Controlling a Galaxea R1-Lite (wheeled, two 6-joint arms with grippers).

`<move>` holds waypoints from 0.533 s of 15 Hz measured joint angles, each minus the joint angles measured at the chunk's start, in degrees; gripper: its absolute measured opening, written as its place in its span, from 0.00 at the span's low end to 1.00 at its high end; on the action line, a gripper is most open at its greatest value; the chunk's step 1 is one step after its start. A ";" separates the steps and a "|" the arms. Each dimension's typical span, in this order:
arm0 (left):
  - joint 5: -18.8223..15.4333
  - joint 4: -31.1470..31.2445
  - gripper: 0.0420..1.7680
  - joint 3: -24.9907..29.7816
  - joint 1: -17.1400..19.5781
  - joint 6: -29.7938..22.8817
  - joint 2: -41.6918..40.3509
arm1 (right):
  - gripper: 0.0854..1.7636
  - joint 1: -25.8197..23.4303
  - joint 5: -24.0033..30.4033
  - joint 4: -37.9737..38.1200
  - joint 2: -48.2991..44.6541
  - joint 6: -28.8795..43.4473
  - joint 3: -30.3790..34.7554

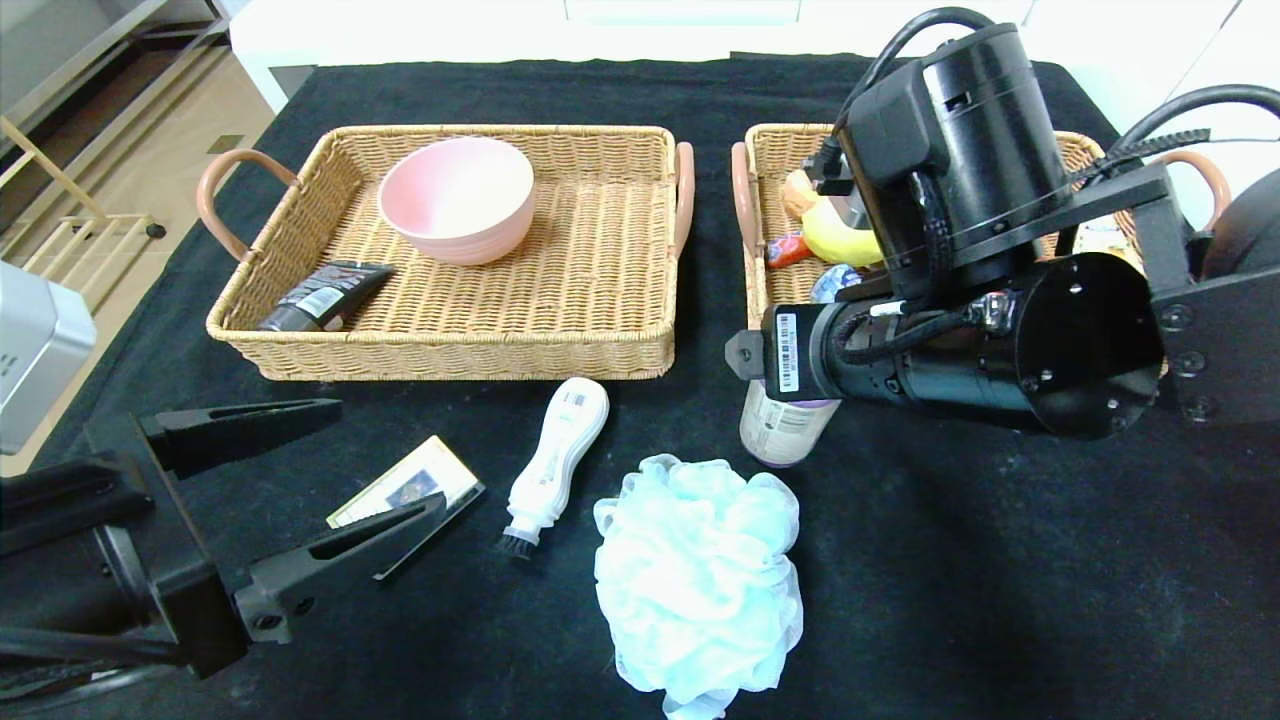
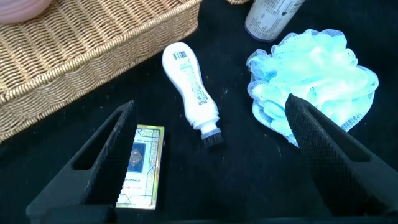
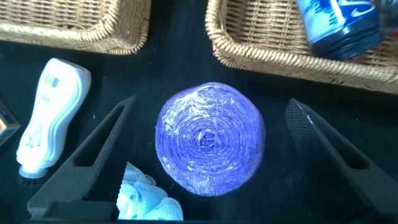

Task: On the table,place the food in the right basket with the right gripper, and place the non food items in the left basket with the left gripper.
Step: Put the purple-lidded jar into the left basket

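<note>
right gripper hangs directly above the purple-lidded bottle, fingers spread wide to either side, not touching; bottle stands upright on the table just in front of the right basket. left gripper open wide, well above the table near the small card box; white brush and blue bath pouf lie beside it.

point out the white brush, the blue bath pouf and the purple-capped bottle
white brush (image 1: pixel 556 455), head view, middle of its handle
blue bath pouf (image 1: pixel 697 580), head view, centre of the mesh
purple-capped bottle (image 3: pixel 208 138), right wrist view, foil top

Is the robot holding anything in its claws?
No. Both are open: the left claw near the small card box, the right claw above the purple-lidded bottle.
</note>
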 joint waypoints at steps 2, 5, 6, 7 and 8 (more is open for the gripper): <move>0.00 -0.02 0.97 0.00 0.00 -0.02 0.00 | 0.96 0.02 0.00 0.00 0.88 0.00 0.00; 0.00 -0.09 0.97 -0.10 0.00 0.05 0.00 | 0.96 -0.02 -0.13 0.00 2.56 0.35 0.00; 0.00 -0.09 0.97 -0.11 0.00 0.05 0.00 | 0.96 -0.09 -0.33 -0.02 3.08 0.83 -0.02; 0.02 -0.11 0.97 -0.11 0.02 0.05 -0.05 | 0.96 -0.17 -0.46 -0.06 3.58 0.99 -0.09; 0.00 -0.11 0.97 -0.13 0.07 0.05 -0.05 | 0.87 -0.34 -0.55 -0.11 4.05 1.01 -0.15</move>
